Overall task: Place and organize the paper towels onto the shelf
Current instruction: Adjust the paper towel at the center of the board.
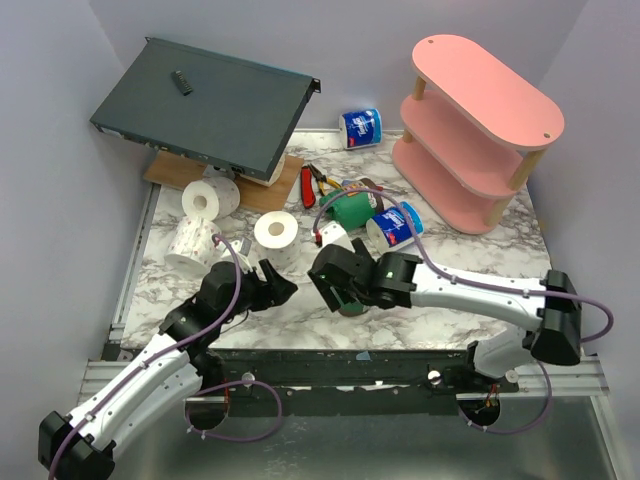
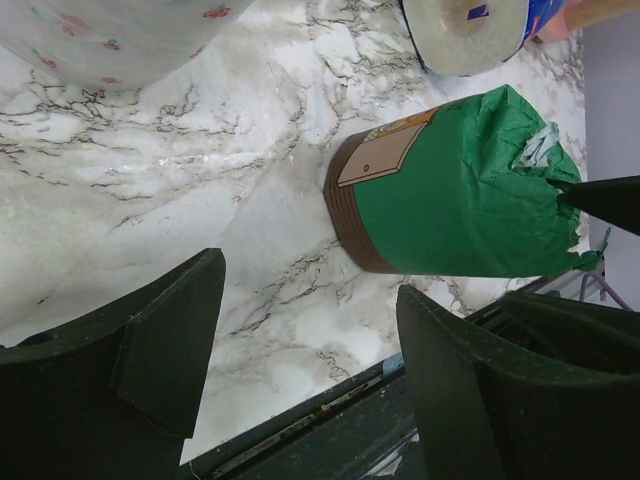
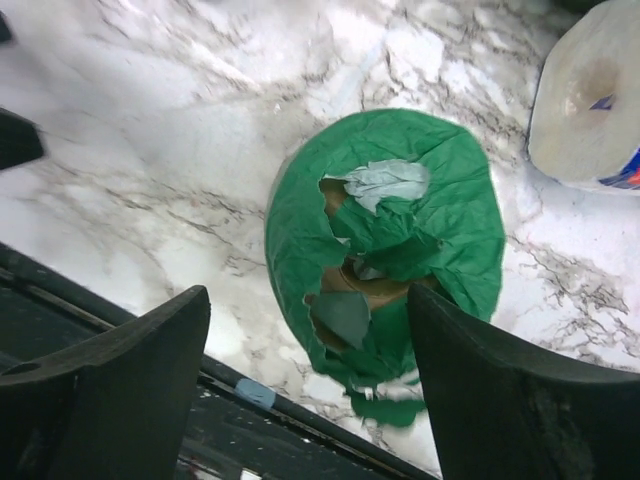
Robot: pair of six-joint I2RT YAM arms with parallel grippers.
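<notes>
Near edge first: the left end effector is spread wide, with only bare marble surface between its fingers. The right end effector is spread too, its fingers either side of the green roll, whose torn end faces the right wrist camera. Just beyond lies a blue-and-white roll. At mid-left are three white rolls. Far back at upper right stands the shelf, with a second blue-and-white roll near its left side.
</notes>
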